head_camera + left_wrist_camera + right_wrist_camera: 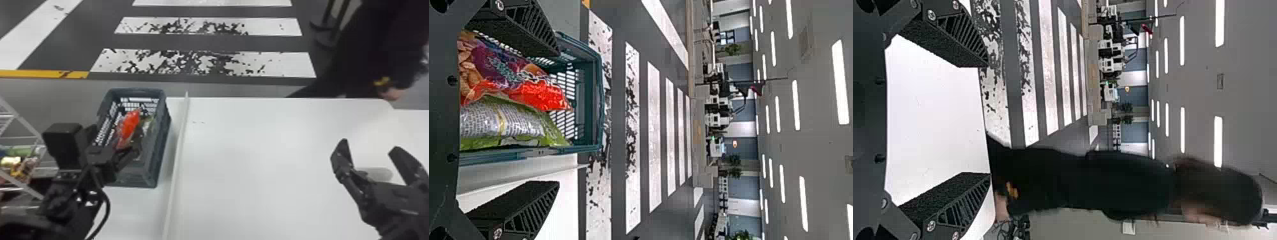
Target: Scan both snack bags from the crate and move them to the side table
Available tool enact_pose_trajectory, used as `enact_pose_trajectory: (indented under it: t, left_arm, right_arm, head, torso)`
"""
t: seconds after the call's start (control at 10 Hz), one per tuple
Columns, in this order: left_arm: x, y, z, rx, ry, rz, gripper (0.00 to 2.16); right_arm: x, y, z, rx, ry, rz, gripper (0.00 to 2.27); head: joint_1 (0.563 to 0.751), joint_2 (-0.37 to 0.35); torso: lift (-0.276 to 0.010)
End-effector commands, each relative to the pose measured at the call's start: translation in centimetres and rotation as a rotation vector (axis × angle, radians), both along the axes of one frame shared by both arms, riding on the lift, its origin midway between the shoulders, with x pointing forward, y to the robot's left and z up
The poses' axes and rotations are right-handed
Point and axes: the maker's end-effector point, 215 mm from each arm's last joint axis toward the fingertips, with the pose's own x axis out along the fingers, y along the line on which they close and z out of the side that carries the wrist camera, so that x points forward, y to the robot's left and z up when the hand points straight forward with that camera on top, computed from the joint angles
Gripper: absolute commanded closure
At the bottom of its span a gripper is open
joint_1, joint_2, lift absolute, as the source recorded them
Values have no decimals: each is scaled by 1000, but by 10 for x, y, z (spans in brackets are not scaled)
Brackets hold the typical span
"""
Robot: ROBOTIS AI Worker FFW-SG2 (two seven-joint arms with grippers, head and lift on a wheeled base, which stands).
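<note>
Snack bags (130,123) lie crated; left pincer (129,152) and right pincer (370,144) gape wide, empty.

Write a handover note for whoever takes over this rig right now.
Left gripper: open, empty, over the near part of the dark teal plastic crate.
Right gripper: open, empty, over the white table.
Bags: red-and-purple snack bag beside green-and-silver one, both in the crate.
Done: neither moved out; scans cannot be told.
Left: confirm scans, move both to the side table.
</note>
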Motion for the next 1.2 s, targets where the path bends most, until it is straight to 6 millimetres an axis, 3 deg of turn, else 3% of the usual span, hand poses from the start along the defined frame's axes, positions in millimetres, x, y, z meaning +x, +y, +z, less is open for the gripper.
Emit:
enact_pose_trajectory:
  t: [0.0,0.2,0.5,1.1]
  left_arm:
    - [15,7,-10,-2,13,19,80]
    - [32,24,-34,18,39,91,80]
    - [56,32,-64,45,81,113,80]
    - [70,53,-73,92,96,164,80]
  right_arm:
    - [-1,1,0,-4,2,4,151]
    - [-2,0,-1,-13,6,6,147]
    - [-2,0,-2,-18,10,5,147]
    - [-1,0,-8,-23,20,8,147]
  head:
    - [695,61]
    - [695,74]
    - [695,96]
    - [695,116]
  torso:
    - [-29]
    - [-29]
    - [-29]
    - [-29]
